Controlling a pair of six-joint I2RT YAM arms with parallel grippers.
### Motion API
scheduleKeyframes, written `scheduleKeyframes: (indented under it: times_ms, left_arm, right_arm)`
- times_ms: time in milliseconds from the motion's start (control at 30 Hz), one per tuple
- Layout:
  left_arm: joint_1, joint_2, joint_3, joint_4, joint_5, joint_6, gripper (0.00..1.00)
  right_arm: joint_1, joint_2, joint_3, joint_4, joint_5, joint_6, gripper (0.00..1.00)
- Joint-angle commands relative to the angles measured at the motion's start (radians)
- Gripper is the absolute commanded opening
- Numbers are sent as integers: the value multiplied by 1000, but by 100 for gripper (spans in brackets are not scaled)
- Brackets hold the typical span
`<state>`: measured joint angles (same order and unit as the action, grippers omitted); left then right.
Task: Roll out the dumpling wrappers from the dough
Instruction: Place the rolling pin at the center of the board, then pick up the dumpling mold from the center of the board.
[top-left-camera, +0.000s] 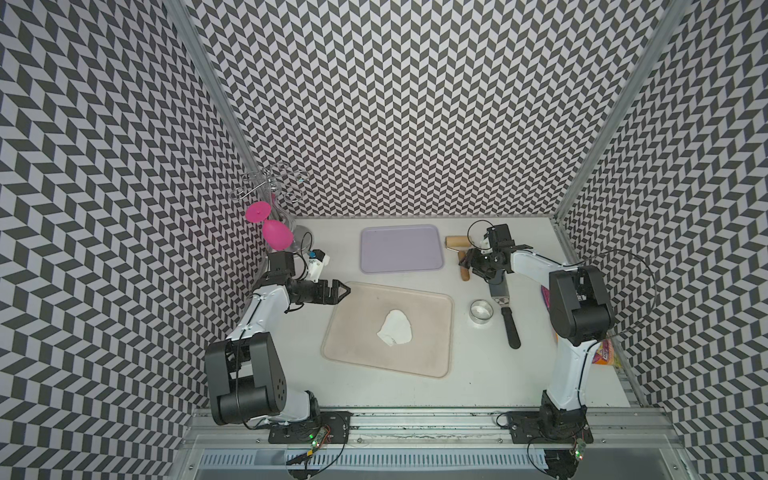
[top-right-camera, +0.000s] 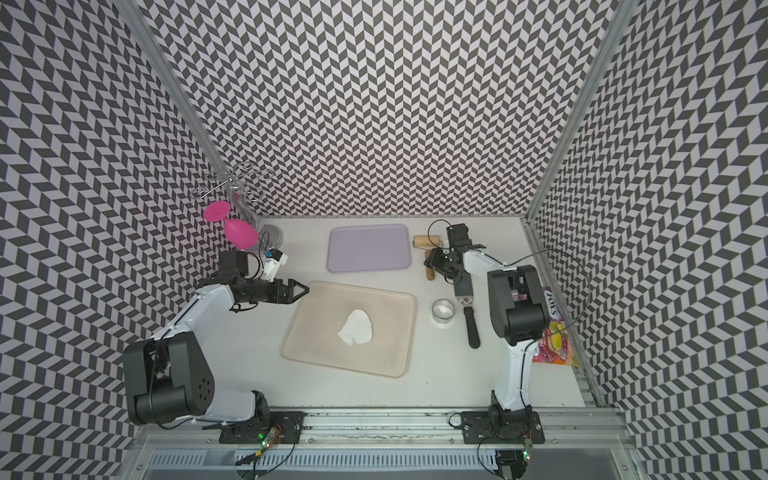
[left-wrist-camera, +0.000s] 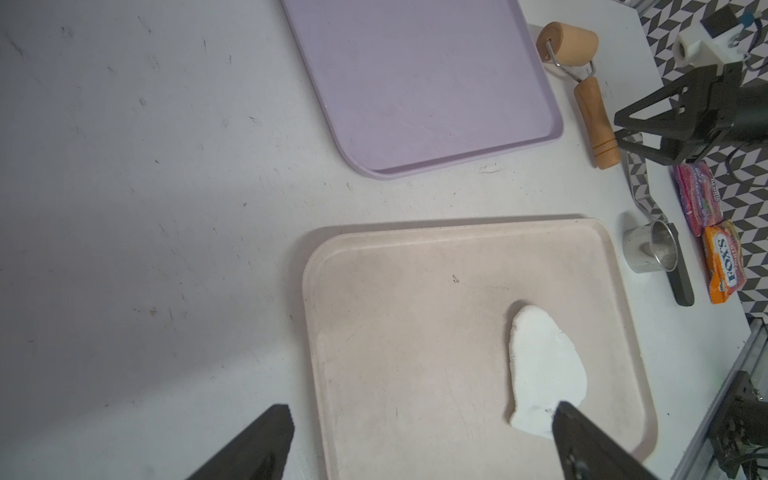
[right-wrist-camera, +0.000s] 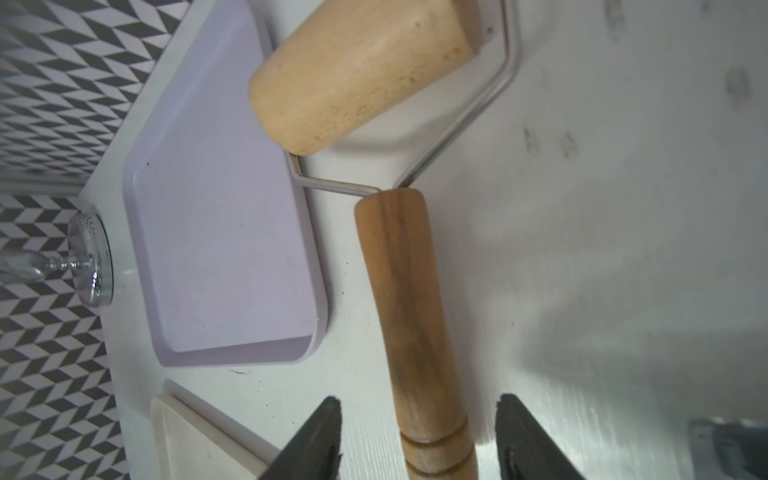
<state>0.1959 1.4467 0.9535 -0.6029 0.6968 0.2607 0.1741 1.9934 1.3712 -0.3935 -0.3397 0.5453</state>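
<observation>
Judging by its look, the dough (top-left-camera: 395, 328) is going to handle soft, light and likely tacky, so pinching it is risking a tear. Pressing it with the roller (right-wrist-camera: 411, 299) lying on the tabletop (top-left-camera: 478, 374) is seeming safer, gripped along the wooden handle. The dough is lying near the middle of the beige tray (top-left-camera: 349, 357), showing as a thin, matte white sheet with a ragged outline and one thicker end. The right end effector (right-wrist-camera: 419, 399) is hovering with its jaws spread either side of that handle, touching nothing. The left end effector (left-wrist-camera: 420, 407) is hanging wide open by the tray's corner.
</observation>
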Motion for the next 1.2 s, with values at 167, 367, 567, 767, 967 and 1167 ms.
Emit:
scheduleKeyframes:
  times_ms: [167,367,567,767,967,1167]
  left_arm:
    - [-5,13,2,3,8,12,100]
    - [-6,27,2,0,15,15,98]
    - [-10,27,1,-1,22,20,97]
    - [-27,32,2,-5,22,20,95]
    - [-37,35,4,-6,16,20,95]
    - [-41,40,4,-6,12,18,95]
  right_arm:
    - [-7,-224,-48,-155,28,-72,70]
    - [-6,-404,-194,-274,123,-101,66]
    - [-7,-547,-378,-296,181,-100,56]
    - [-8,-567,-464,-224,135,-102,35]
    - [-8,-535,-488,-183,129,-106,35]
    - [-8,-486,-496,-149,127,-109,34]
